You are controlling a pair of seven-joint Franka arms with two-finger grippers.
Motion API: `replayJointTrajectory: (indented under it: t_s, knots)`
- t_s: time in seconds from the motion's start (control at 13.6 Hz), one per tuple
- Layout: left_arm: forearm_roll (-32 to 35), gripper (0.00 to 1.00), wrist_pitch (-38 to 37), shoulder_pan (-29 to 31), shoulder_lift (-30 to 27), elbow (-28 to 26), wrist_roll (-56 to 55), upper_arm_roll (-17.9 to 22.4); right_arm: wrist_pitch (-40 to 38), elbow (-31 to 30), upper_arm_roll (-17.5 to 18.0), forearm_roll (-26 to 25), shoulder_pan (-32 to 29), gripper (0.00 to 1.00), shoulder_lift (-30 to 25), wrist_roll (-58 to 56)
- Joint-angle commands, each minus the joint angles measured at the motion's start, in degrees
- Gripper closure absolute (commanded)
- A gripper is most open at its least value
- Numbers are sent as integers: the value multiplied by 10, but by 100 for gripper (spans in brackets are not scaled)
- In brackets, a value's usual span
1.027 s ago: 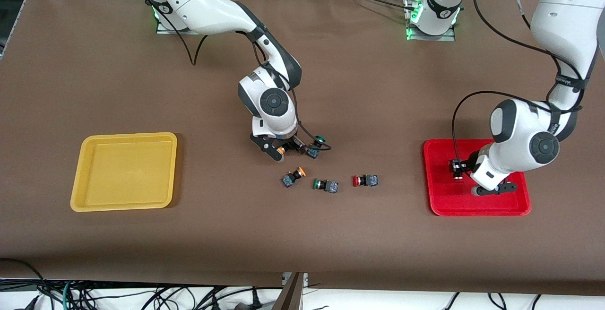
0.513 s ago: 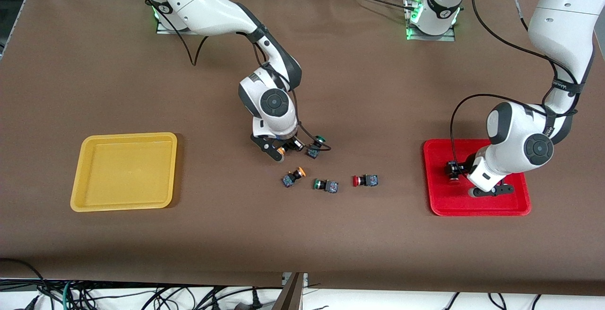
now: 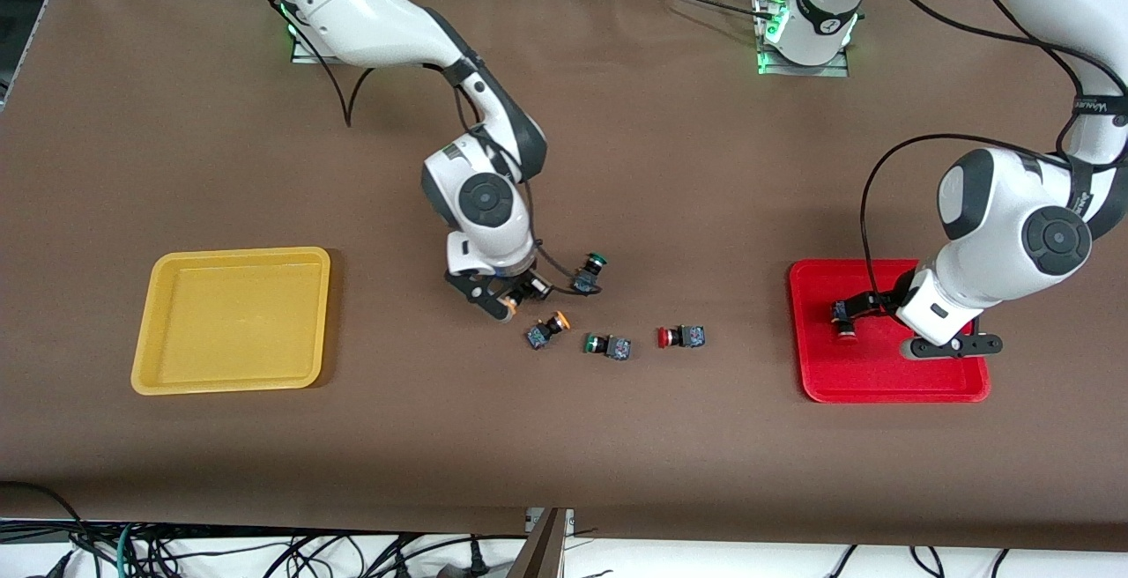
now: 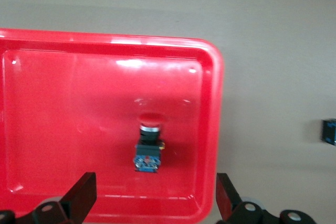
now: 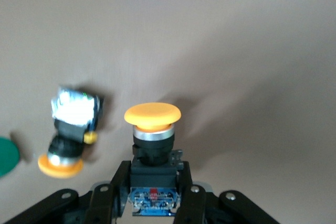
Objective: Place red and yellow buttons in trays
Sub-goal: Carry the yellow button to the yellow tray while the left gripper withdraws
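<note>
Lifted round-capped yellow button (image 5: pixel 153 124) (glossy plastic)

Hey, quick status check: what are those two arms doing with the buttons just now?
Left gripper open over red tray, red button dropped in. Right gripper shut on yellow button. Nothing blocking.

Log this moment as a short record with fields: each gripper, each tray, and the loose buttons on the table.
left gripper: open, over the red tray, holds nothing
right gripper: shut on a yellow button, above the table's middle
red tray: one red button lying in it
yellow tray: no button in it
loose on the table: second yellow button, green button, second red button, in a row; another green button farther from the front camera
</note>
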Motion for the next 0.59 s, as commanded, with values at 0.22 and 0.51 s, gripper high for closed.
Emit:
replayJointTrajectory:
  t_s: [0.22, 0.51]
  knots:
    - [25, 0, -6, -86, 35, 78, 7, -20, -135, -9, -6, 0, -146, 90, -70, -322]
    - [67, 0, -6, -156, 86, 116, 6, -19, -176, -14, -73, 0, -185, 90, -80, -508]
